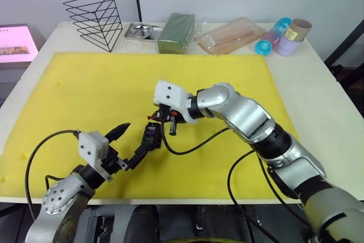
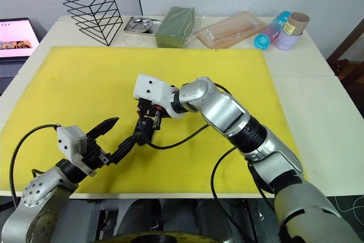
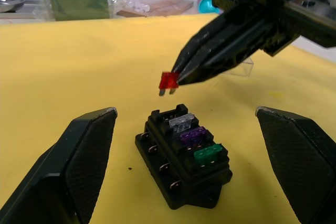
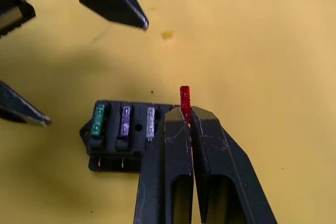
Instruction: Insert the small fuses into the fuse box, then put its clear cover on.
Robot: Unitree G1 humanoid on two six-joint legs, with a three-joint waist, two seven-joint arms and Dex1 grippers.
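The fuse box (image 3: 182, 157) sits on the yellow mat (image 1: 85, 95), near the middle and a bit toward the front edge, with lots of bare mat all around it. The right tool (image 4: 185, 109) is pinched tight on the red fuse (image 3: 168, 81) and holds it just above the box's one free slot at the end, not touching the box. The red fuse has its two little legs pointing down. Three fuses are already in the box: one pale grey fuse (image 3: 181, 121), one purple fuse (image 3: 191, 135) and one green fuse (image 3: 209, 153), side by side in a row along the box's long side. The left tool (image 1: 132, 143) is spread wide, one finger on each side of the box, touching nothing. The clear cover (image 3: 242, 68) sits on the mat behind the right tool.
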